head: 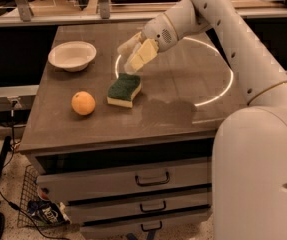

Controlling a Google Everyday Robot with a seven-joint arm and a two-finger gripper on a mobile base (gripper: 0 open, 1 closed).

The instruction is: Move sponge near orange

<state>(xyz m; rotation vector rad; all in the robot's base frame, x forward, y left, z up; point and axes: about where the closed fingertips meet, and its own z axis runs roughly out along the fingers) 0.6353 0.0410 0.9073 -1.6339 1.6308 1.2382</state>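
Observation:
The sponge (124, 90), dark green top over pale yellow foam, lies flat on the wooden table (173, 114), a little right of the orange (83, 103). The orange is a small round fruit near the table's left front. My gripper (133, 54) hangs above and just behind the sponge, its pale fingers (144, 54) open and holding nothing. A small gap separates the fingertips from the sponge.
A pale shallow bowl (72, 55) sits at the table's back left. A ring of light (218, 91) lies on the tabletop at the right. Drawers (148, 179) are below the table's front edge. My white arm (243, 59) reaches over from the right.

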